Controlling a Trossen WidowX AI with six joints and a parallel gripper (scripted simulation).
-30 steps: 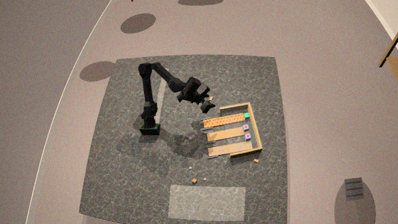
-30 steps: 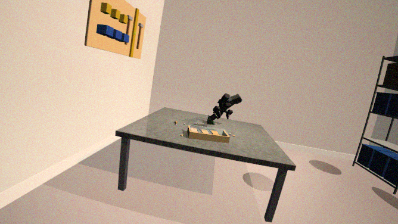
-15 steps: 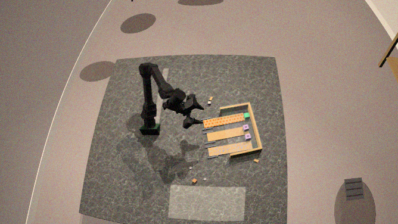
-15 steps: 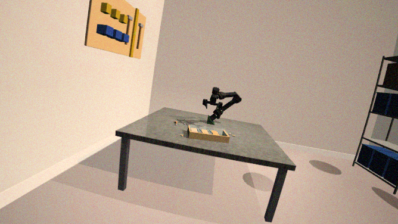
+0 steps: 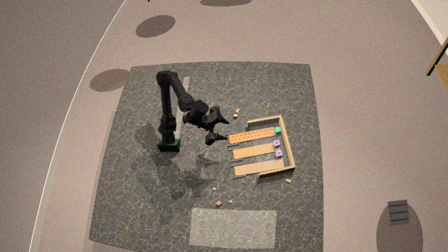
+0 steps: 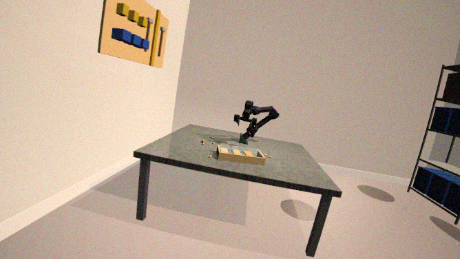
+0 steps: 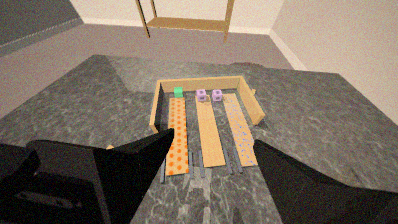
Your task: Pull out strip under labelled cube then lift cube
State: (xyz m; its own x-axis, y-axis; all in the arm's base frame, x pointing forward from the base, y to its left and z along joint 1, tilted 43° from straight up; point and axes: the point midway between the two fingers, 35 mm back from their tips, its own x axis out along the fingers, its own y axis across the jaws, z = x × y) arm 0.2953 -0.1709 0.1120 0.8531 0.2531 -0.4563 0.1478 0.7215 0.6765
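Gripper (image 5: 224, 130) (wide open) hangs near dotted orange strip (image 5: 252, 135).

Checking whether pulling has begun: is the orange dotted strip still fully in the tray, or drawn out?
Still in. The dotted strip lies along its lane with the green cube at its far end; the open gripper holds nothing.

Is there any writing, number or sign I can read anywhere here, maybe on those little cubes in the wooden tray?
None can be read.
The two purple cubes each show a faint mark on the near face, too small and blurred to read.
The green cube shows no mark.
The strips carry only patterns: dots on the orange strip, small specks on the right-hand strip.
The wall board holds blocks and hammers, no lettering visible.
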